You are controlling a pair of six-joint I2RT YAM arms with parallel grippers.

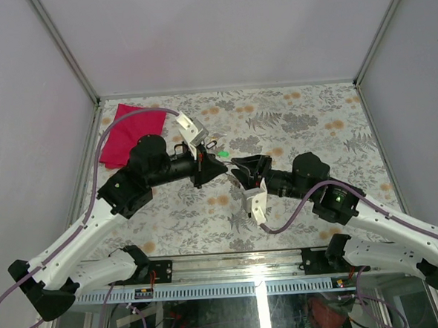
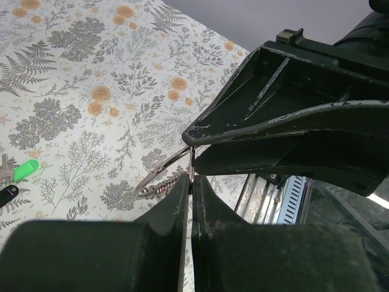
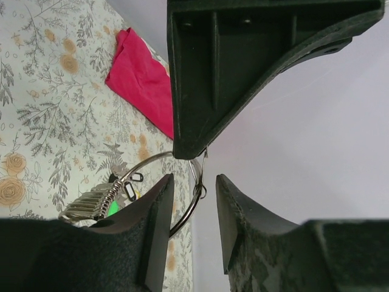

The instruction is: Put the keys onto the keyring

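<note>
- Far left of the table (image 1: 313, 128): a red cloth (image 1: 131, 132), lying flat, no part of the work.
- Left gripper (image 2: 191, 181): closed tight on the thin wire of the keyring (image 3: 193, 207), holding it up between the two arms, seemingly off the table.
- Keys (image 3: 136, 177): loose on the table, black heads showing through the ring in the right wrist view, with a green piece (image 2: 25, 170) just beside one of them. None seen threaded on the wire, though all very small in every view.
- On the keyring itself: only a bunch of small silvery loops (image 3: 91, 204), gathered at one side.
- Right gripper (image 3: 194, 182): fingers apart with a narrow gap, holding nothing, the ring wire passing between them. Cannot tell whether touching.
- Progress, as a judgement: early. Ring secured by one arm, no key picked up yet, so all the picking and threading left to do.
- Containers: none to see; nothing under the keys but the bare table.
</note>
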